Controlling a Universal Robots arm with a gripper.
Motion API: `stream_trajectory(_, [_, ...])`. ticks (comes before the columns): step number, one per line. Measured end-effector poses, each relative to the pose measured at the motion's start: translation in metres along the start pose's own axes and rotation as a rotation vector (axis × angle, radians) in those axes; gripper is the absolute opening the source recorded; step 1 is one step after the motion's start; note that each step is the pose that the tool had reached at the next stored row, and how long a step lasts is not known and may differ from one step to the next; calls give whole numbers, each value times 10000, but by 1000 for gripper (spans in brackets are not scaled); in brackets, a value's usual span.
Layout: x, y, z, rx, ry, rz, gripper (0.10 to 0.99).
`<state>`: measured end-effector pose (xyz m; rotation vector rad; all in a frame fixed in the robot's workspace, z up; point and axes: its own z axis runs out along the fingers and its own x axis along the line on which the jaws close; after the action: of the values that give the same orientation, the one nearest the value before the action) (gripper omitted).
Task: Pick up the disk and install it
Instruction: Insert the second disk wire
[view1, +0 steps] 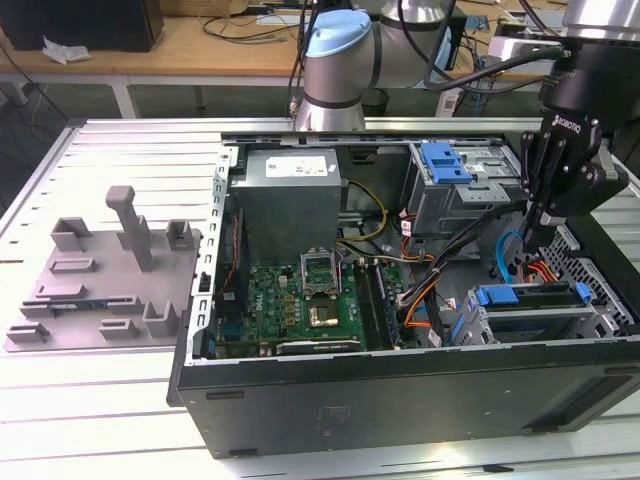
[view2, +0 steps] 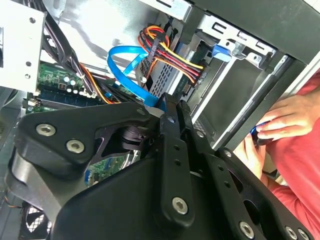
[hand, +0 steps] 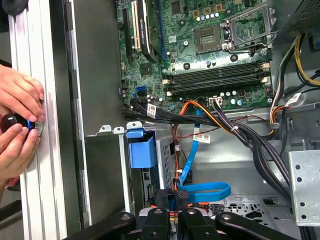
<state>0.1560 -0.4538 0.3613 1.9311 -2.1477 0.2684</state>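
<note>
- The tabletop (view1: 110, 400) carries the open computer case (view1: 400, 400). The work sits at about four o'clock in the exterior view, well apart from the grey fixture plate (view1: 100, 290) at nine o'clock.
- The lower drive cage (view1: 520, 325) is where your attention belongs. The disk (view1: 540, 297) looks to be lying in it already, its blue carrier tab (view1: 497, 295) facing the motherboard (view1: 300, 300).
- In the first wrist view the disk (hand: 164, 155) shows behind that blue tab (hand: 141, 150). Judge the seating by whether the tab sits flush with the cage's edge.
- The gripper (view1: 533, 232) hangs just above the cage, at about two o'clock from the tab. The fingers (view2: 169, 112) look closed on the end of the blue data cable.
- Any push is best made square on the carrier rail, slow and straight along the bay, I'd judge, not on the drive's label face.
- The blue data cable (hand: 200, 192) loops close by the fingertips, and the red, yellow and black power leads (view2: 172, 57) run beside it. Keep clear of snagging the leads.
- A person's hands (hand: 17, 125) are at the table's edge, so move gently there.
</note>
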Motion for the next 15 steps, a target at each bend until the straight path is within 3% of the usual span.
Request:
stream_trajectory(4, [-1,-1,13,-24,10,36,165])
stream_trajectory(10, [-3,-2,51,-273,26,380,165])
stream_trajectory(15, [-4,-4,65,-282,26,395,165])
